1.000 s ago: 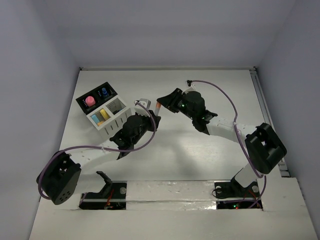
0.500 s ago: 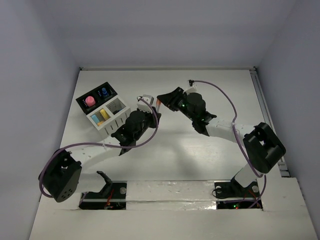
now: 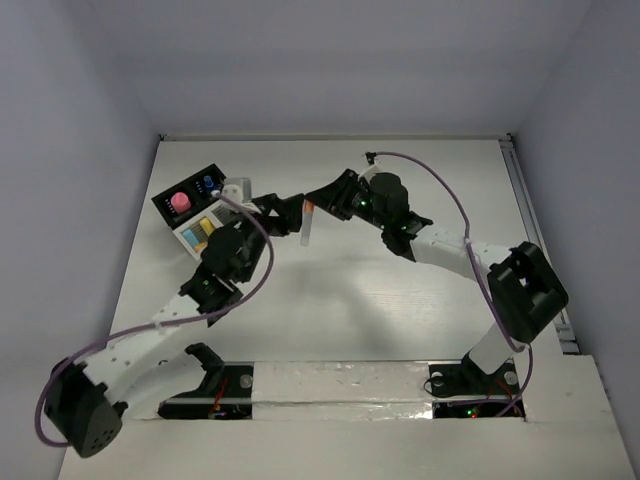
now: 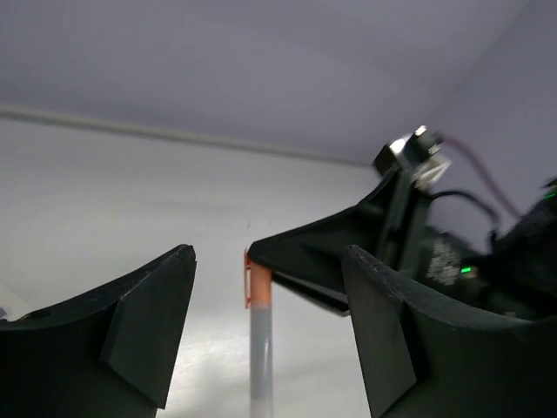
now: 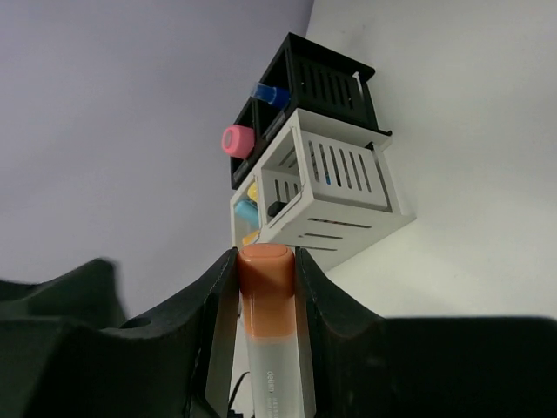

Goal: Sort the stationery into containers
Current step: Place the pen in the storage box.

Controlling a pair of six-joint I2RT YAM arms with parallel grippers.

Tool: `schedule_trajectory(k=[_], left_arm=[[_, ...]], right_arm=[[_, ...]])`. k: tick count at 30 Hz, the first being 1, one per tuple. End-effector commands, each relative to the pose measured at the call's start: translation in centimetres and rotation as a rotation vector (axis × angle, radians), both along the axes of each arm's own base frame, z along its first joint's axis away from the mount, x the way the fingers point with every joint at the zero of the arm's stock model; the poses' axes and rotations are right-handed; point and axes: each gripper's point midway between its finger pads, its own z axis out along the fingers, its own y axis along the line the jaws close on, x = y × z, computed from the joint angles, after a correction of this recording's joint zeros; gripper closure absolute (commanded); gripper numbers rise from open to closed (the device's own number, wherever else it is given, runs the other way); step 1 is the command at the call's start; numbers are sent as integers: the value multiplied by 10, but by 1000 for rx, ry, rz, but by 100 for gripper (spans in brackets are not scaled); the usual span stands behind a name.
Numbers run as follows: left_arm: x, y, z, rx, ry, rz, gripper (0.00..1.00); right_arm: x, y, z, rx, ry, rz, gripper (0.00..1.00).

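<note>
An orange-capped white marker (image 3: 307, 228) hangs upright above the table, and my right gripper (image 3: 318, 203) is shut on its cap. The right wrist view shows the cap (image 5: 265, 283) pinched between both jaws of the right gripper (image 5: 265, 257). My left gripper (image 3: 287, 212) is open and faces the marker from the left. In the left wrist view the marker (image 4: 260, 348) stands between its spread fingers (image 4: 148, 335), touching neither. The containers (image 3: 190, 215) sit at the back left, holding a pink piece (image 3: 180, 202), a blue-capped bottle (image 3: 207, 183) and yellow and light blue sticks (image 3: 200, 231).
The left arm's wrist (image 3: 232, 252) hangs over the near right corner of the organizer (image 5: 335, 187). A purple cable (image 3: 450, 195) loops over the right arm. Walls enclose the table on the left, back and right.
My left gripper opened and its arm swung left toward the organizer, so its fingers now straddle the marker. The right gripper shifted slightly left, still gripping the marker.
</note>
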Motion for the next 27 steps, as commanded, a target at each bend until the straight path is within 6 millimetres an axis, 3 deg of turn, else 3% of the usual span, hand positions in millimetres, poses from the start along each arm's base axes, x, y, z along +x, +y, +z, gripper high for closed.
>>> schedule_trajectory(k=[1, 2, 4, 5, 7, 8, 9, 12, 14, 17, 18, 22, 27], left_arm=[[-21, 35, 61, -155, -89, 79, 35], [-27, 41, 56, -140, -68, 84, 31], [-45, 59, 73, -181, -101, 97, 28], [-50, 65, 69, -166, -82, 108, 26], [-65, 88, 80, -187, -101, 150, 23], [-75, 102, 95, -206, -138, 176, 17], [-75, 105, 96, -191, -135, 186, 12], [-90, 124, 117, -181, -162, 216, 5], [-97, 132, 129, -148, -174, 227, 5], [-105, 144, 139, -109, -189, 251, 5], [-106, 150, 140, -102, -192, 275, 5], [-116, 168, 144, -97, -226, 324, 1], [-115, 175, 131, -77, -214, 368, 1]], right_arm=[[9, 10, 25, 24, -32, 48, 100], [11, 12, 29, 31, -40, 50, 100], [20, 16, 34, 37, -55, 35, 100], [23, 18, 34, 38, -56, 36, 100], [31, 27, 32, 49, -57, 48, 100], [32, 34, 42, 82, -76, 74, 100], [32, 37, 32, 71, -59, 91, 100], [30, 68, 40, 83, -118, 142, 100], [28, 97, 50, 60, -187, 173, 100], [27, 125, 57, 34, -263, 194, 100], [26, 144, 63, 41, -295, 210, 100], [27, 183, 70, 16, -402, 235, 100], [31, 222, 68, -15, -530, 236, 100]])
